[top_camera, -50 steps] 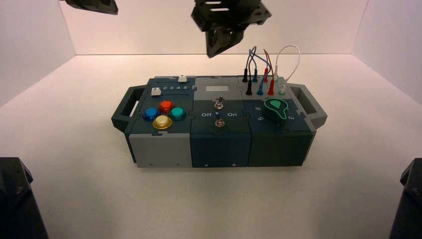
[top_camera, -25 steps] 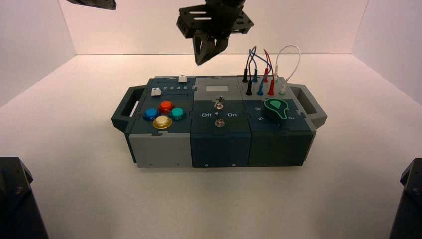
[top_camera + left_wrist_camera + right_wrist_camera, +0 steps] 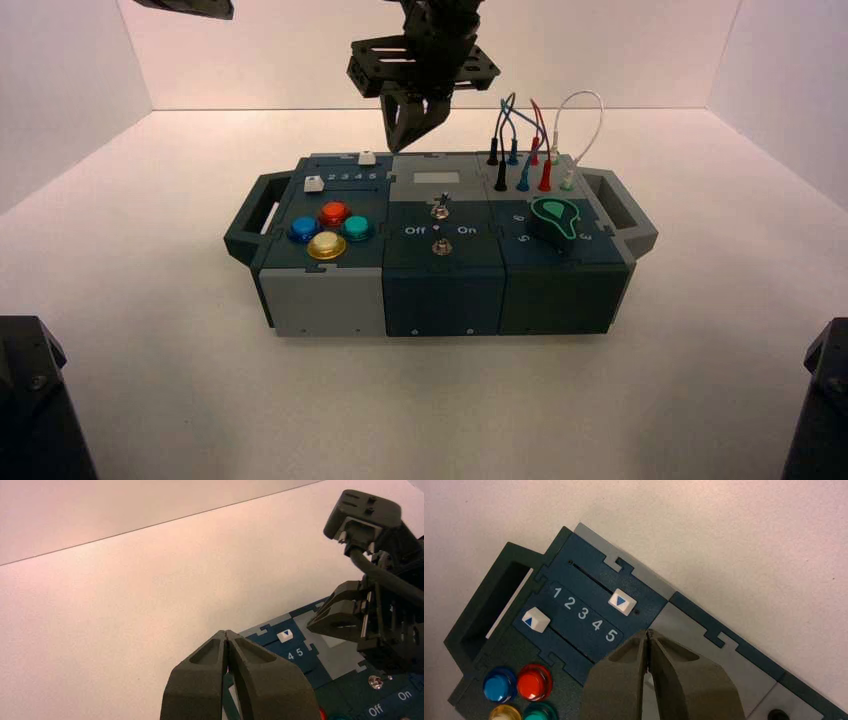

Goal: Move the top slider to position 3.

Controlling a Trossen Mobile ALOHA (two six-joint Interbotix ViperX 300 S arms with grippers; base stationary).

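The top slider (image 3: 622, 602) is a small white cap with a blue triangle. It sits in a plain dark groove, near the end beside the digits 4 and 5. The printed 3 (image 3: 583, 613) lies in the row 1 to 5 between the two slider tracks. My right gripper (image 3: 648, 633) is shut and empty. It hovers above the grey panel next to the 5, a short way from the cap. From above, the right gripper (image 3: 407, 143) hangs over the box's back edge, just right of the top slider (image 3: 366, 158). My left gripper (image 3: 227, 632) is shut and parked high at the left.
The lower slider's white cap (image 3: 535, 619) sits by the 1. Coloured buttons (image 3: 330, 228) fill the box's front left. Two toggle switches (image 3: 439, 210) stand mid-box, with a green-pointer dial (image 3: 556, 218) and plugged wires (image 3: 530, 150) on the right. The box (image 3: 440, 290) has handles at both ends.
My right gripper has moved left and down, from above the box's middle back towards the top slider's end. The left arm and both slider caps have not moved.
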